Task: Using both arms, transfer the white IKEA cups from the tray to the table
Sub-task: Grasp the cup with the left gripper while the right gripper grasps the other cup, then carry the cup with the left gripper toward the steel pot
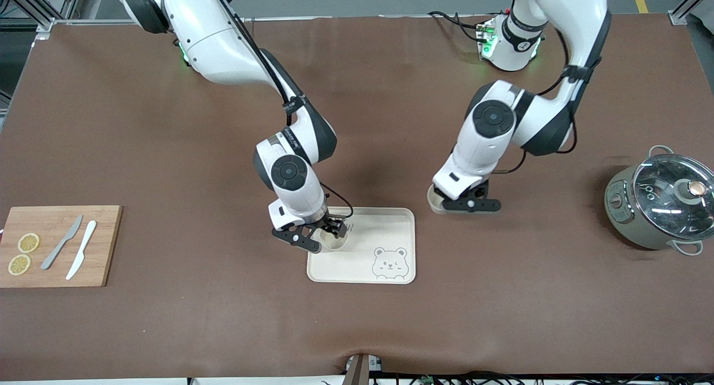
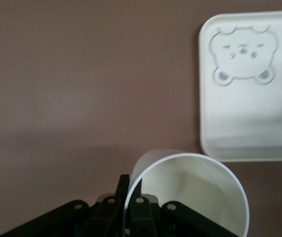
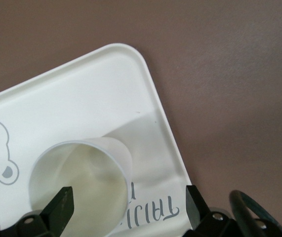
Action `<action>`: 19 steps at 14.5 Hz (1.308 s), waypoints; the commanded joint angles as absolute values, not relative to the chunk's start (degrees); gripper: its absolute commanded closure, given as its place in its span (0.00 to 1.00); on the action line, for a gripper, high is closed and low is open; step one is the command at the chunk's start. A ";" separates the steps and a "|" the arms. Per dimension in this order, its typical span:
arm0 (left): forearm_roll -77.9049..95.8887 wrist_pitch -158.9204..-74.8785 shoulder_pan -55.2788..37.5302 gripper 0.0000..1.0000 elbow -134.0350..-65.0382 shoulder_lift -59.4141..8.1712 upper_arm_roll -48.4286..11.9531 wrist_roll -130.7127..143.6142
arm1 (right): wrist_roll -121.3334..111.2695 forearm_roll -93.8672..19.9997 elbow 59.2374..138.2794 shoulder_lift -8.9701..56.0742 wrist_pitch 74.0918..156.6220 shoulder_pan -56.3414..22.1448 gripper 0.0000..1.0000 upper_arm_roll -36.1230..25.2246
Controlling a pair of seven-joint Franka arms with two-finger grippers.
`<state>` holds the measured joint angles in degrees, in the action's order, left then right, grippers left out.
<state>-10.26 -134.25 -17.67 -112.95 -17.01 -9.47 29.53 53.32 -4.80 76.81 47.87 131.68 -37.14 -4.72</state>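
White cup (image 1: 333,240) on tray (image 1: 390,220), right pincer (image 1: 325,235) spread around it; left pincer (image 1: 458,204) clamps half-hidden cup (image 1: 436,201).

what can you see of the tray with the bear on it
The tray is a cream, smooth, plastic-looking rectangle with rounded corners and a raised rim, lying flat on the brown table. A bear face marks one corner and grey lettering another. One white cup stands upright on it, between the right hand's open fingers.
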 commanded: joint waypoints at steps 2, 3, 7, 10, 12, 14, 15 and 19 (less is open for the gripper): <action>-8.63 -137.63 -13.37 1.00 -126.45 -5.91 -10.81 24.19 | 54.05 -4.75 74.97 49.48 132.01 -37.88 0.00 -5.27; -5.39 -138.16 -13.01 1.00 -128.65 -4.06 -10.81 19.99 | 54.05 -4.75 74.97 49.57 132.10 -37.88 0.00 -5.36; 3.15 -139.04 -7.66 1.00 -137.44 4.46 -10.72 4.24 | 53.96 -4.57 74.97 49.92 132.28 -37.88 0.00 -5.45; 5.00 -140.18 -3.88 1.00 -142.28 8.34 -10.72 -2.35 | 53.96 -4.48 75.06 50.01 132.28 -37.88 0.00 -5.45; 7.11 -142.02 -1.68 1.00 -145.27 10.01 -10.72 -7.62 | 53.96 -4.48 75.23 50.01 132.97 -37.88 0.00 -5.54; 10.27 -147.28 -0.09 1.00 -149.04 10.63 -10.72 -12.28 | 53.96 -4.48 75.23 50.10 133.07 -37.88 0.00 -5.54; 11.59 -149.13 -0.09 1.00 -150.28 10.55 -10.64 -13.78 | 53.96 -4.40 75.23 50.18 133.07 -37.88 0.00 -5.54; 12.48 -151.77 1.41 1.00 -152.05 8.36 -10.55 -17.22 | 53.88 -4.31 75.23 50.36 133.42 -37.97 0.00 -5.54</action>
